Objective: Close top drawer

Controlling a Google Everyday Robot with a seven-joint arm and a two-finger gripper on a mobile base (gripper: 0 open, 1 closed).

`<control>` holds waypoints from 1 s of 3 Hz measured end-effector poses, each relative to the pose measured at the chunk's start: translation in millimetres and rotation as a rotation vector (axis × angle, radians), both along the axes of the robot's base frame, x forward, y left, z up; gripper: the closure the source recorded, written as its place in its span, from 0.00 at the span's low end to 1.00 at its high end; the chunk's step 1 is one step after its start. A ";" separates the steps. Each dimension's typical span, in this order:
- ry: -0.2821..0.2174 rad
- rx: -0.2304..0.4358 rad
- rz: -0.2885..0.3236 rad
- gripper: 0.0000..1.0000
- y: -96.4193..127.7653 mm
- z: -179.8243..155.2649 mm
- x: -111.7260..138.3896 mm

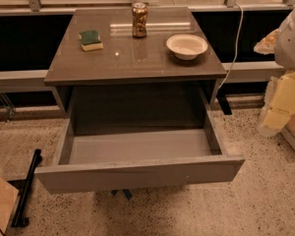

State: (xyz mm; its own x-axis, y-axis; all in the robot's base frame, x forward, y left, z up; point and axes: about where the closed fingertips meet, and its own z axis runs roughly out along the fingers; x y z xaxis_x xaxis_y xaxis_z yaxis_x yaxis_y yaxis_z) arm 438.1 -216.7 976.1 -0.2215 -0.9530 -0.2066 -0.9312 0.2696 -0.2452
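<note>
The top drawer (137, 173) is pulled far out of the grey cabinet (132, 73). Its plain flat front panel faces me at the bottom of the camera view, and its shallow light-grey interior (137, 146) is empty. My arm (291, 33) comes in at the right edge. My gripper (278, 112) hangs at the right edge, to the right of the drawer's right side and well apart from it. It touches nothing of the drawer.
On the cabinet top stand a drink can (139, 19), a white bowl (187, 46) and a green-and-yellow sponge (91, 40). A white cable (234, 48) hangs at the back right. A black bar (27, 191) lies on the speckled floor at the left.
</note>
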 end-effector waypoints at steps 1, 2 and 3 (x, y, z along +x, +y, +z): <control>-0.001 0.000 0.000 0.01 0.2 0.0 0.1; -0.008 -0.001 0.003 0.22 1.6 -0.3 0.5; 0.013 -0.005 0.029 0.45 -0.6 -29.2 -0.8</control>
State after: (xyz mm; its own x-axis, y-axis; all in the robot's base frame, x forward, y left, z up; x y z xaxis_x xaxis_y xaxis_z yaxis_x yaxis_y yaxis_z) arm 437.3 -217.3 946.9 -0.1965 -0.9601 -0.1991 -0.9416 0.2414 -0.2346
